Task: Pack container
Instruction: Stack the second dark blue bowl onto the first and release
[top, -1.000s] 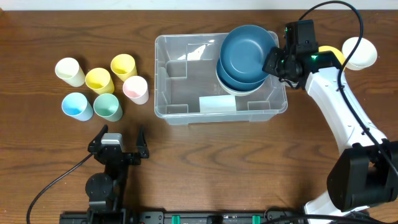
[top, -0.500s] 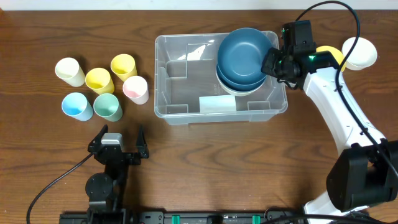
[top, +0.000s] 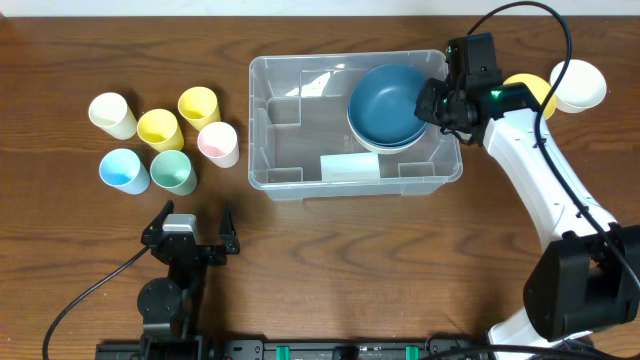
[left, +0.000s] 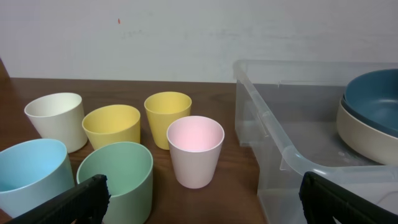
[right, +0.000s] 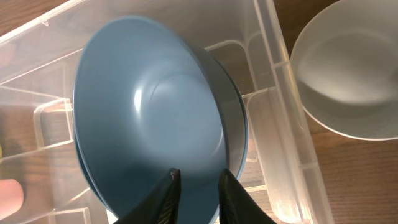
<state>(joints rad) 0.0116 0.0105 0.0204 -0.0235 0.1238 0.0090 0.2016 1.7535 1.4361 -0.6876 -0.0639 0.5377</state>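
**Station Status: Container Packing**

**Container.** The large clear plastic rectangular container (top: 262, 120) stands at the centre of the wooden table (top: 400, 260), with its pale label (top: 350, 167) near the front wall. Its right end holds a stack of bowls: a dark blue round bowl (top: 385, 100) on top, a second blue bowl under it, and a cream bowl (left: 367, 134) at the bottom. The left end holds nothing.

**Right gripper.** The right gripper (right: 199, 183) sits at the right rim of the top blue bowl. Its jaws stand slightly apart, one finger on each side of the rim. Whether a pad touches the bowl cannot be told.

**Left gripper.** The left gripper (left: 202, 186) hovers raised near the table's front edge, jaws spread wide, holding nothing.

**Other items.** Six plastic cups stand grouped left of the container:
- cream cup (top: 112, 115)
- two yellow cups (top: 159, 128)
- pink cup (top: 218, 143)
- light blue cup (top: 124, 170)
- green cup (top: 173, 171)

A white bowl (top: 578, 84) and a partly hidden yellow bowl (top: 530, 88) sit right of the container.
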